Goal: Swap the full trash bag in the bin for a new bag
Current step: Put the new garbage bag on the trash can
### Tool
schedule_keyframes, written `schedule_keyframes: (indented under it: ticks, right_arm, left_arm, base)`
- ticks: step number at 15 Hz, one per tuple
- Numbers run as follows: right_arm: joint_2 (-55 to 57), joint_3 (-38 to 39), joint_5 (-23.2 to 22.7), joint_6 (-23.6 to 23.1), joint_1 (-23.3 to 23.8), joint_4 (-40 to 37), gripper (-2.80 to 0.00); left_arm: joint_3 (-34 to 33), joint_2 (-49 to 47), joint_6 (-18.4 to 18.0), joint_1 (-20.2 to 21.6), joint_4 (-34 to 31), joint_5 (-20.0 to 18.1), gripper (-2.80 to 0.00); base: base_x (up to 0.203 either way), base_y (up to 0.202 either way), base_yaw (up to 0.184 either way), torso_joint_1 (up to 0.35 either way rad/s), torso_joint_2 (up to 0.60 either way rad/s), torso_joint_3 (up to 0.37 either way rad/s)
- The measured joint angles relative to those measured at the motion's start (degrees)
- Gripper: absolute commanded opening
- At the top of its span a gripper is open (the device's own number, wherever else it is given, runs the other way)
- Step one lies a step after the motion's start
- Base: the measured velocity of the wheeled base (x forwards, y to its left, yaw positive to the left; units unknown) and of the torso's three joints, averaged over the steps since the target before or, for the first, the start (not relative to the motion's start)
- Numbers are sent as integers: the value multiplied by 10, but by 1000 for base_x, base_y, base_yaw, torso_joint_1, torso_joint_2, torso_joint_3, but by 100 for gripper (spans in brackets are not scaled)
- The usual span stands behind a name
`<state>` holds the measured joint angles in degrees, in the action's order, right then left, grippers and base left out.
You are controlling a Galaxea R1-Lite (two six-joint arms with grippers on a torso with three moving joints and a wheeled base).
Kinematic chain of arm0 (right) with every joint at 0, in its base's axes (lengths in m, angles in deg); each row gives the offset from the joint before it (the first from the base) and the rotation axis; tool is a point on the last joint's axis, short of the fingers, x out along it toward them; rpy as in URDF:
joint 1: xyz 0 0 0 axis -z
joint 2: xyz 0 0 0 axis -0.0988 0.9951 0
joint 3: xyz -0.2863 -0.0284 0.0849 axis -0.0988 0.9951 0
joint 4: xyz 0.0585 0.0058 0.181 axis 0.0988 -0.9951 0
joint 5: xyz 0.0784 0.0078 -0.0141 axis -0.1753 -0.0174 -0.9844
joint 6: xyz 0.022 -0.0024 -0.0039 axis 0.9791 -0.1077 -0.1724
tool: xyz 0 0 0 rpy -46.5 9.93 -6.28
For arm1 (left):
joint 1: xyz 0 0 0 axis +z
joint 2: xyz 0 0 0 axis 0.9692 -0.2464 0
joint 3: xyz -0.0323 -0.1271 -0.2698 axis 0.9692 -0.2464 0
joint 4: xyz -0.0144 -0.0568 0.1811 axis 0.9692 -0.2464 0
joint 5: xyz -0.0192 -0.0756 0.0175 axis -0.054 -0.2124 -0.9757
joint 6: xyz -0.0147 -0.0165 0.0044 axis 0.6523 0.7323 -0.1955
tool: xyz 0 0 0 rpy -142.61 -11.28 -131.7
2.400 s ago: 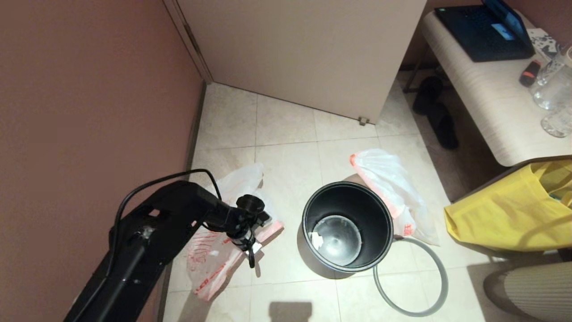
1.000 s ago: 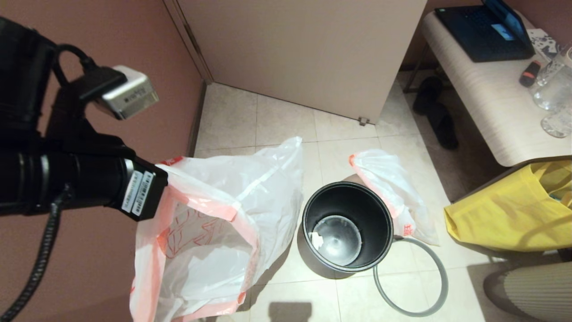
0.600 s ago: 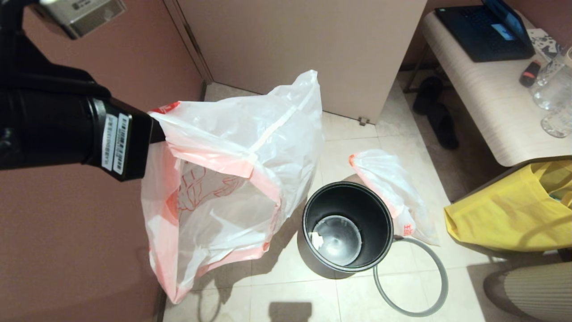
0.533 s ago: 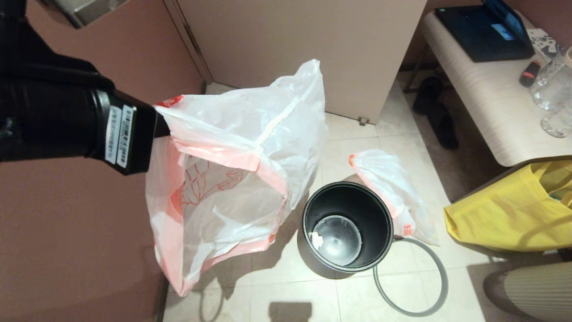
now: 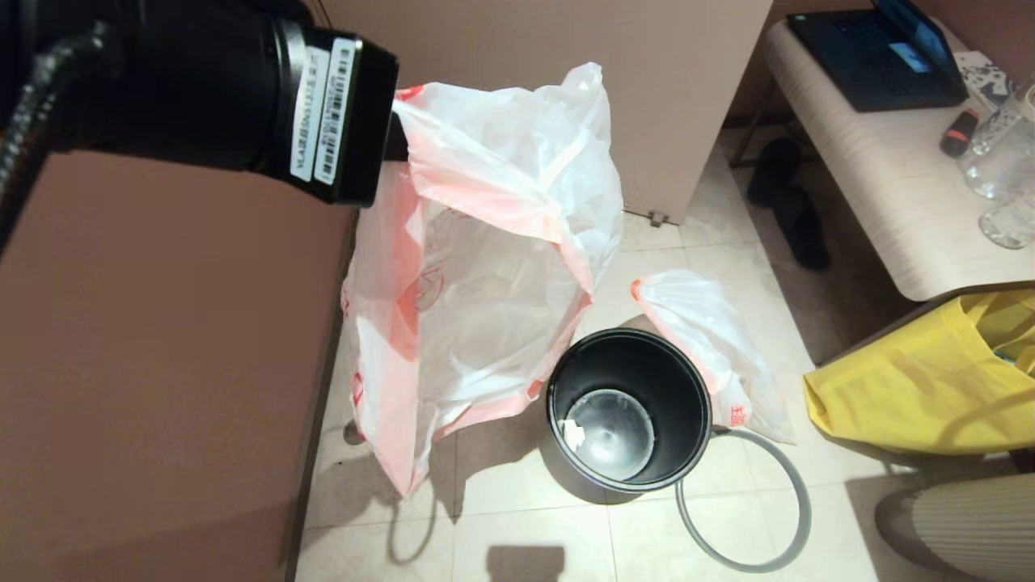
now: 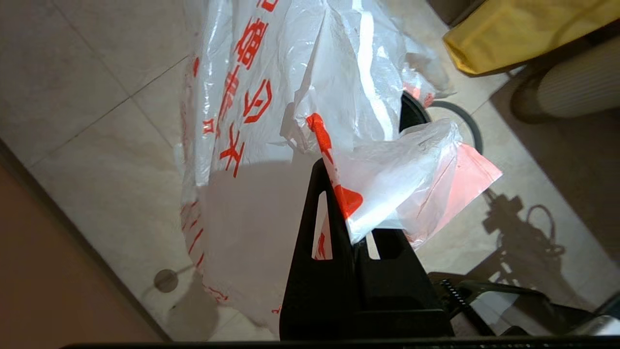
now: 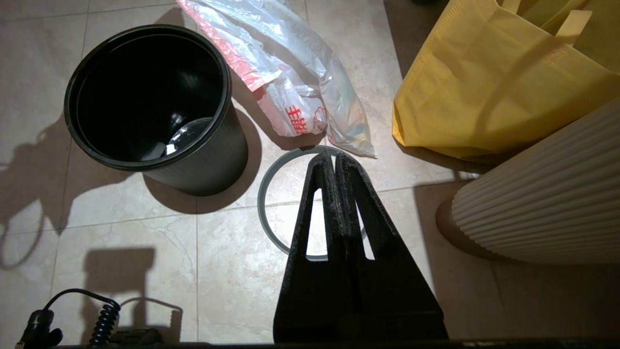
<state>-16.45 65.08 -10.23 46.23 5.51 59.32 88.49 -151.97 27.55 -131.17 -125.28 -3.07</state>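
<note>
Head view: my left gripper (image 5: pixel 396 133) hangs high near the wall, jaws clamped on the pink rim band of the new bag (image 5: pixel 485 267). The bag hangs off the floor, mouth uppermost and partly gaping, its long axis running down and a little back toward me, tail end just clear of the tiles beside the bin (image 5: pixel 629 411). The bin stands upright and unlined, nothing in it but what looks like a clear disc and a small white scrap at the bottom. The full trash bag (image 5: pixel 711 347) lies on the floor touching the bin's far right side, long axis slanting away from me, tied end pointing toward the door. The grey hoop (image 5: pixel 796 493) lies flat on the floor by the bin's near right side. I judge the old bag is out; lining the bin and refitting the hoop are left.

Left wrist view: jaws closed on a folded corner of the new bag (image 6: pixel 271 121), red characters running along its hanging length.

Right wrist view: right gripper (image 7: pixel 335 160) parked above the grey hoop (image 7: pixel 271 194), jaws closed on nothing; bin (image 7: pixel 150 102) and full trash bag (image 7: pixel 300 97) just beyond it, yellow tote (image 7: pixel 484 87) to one side.
</note>
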Motion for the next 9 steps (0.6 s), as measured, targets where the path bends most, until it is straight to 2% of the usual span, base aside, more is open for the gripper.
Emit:
schedule_keyframes:
  ticks: [4,6,9]
  right_arm:
    - [1,-12,9,-8,6,-15,-280]
    - [11,-68,29,-15,7,-41,-280]
    - [83,-169,36,-25,4,-71,-280]
  left_arm:
    - [29,-42,34,-32,-28,-7,-280]
    - [27,-47,55,-42,-50,-26,-280]
    - [26,-49,58,-54,-52,-44,-280]
  base:
    - [0,0,0,0,0,0]
    - [0,0,0,0,0,0]
    - [0,0,0,0,0,0]
